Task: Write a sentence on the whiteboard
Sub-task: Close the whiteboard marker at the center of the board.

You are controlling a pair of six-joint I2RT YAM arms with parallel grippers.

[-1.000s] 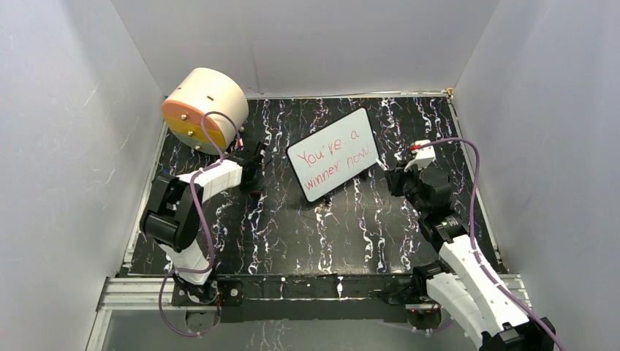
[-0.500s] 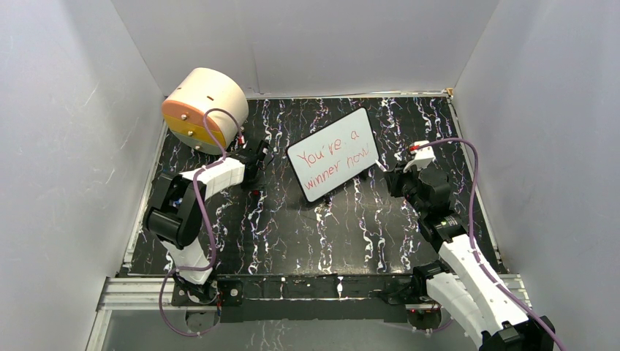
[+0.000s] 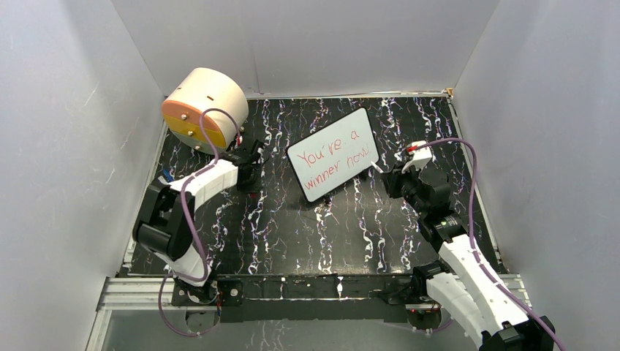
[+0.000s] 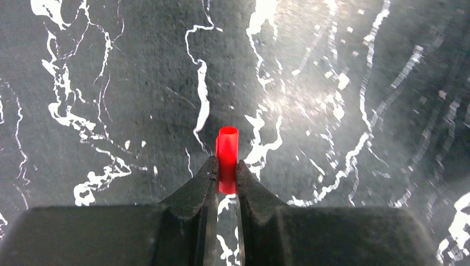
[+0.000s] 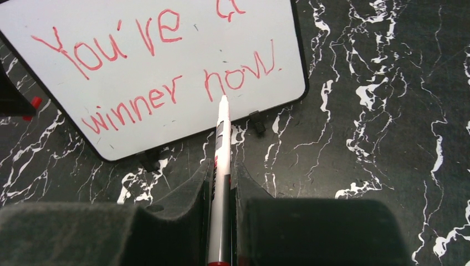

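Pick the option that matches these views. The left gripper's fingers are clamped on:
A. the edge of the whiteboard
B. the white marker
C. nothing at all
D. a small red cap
D: the left wrist view shows the left gripper shut on a small red cap above the black marbled table, while the marker sits in the right gripper, its tip toward the whiteboard.

Whiteboard [image 3: 322, 190]: small white rectangle, rounded corners, thin dark rim; askew on the black marbled table [image 3: 292, 234], right end farther back.
Sentence [image 3: 335, 158]: red handwriting, two slanted lines, "You're a" above "winner now".
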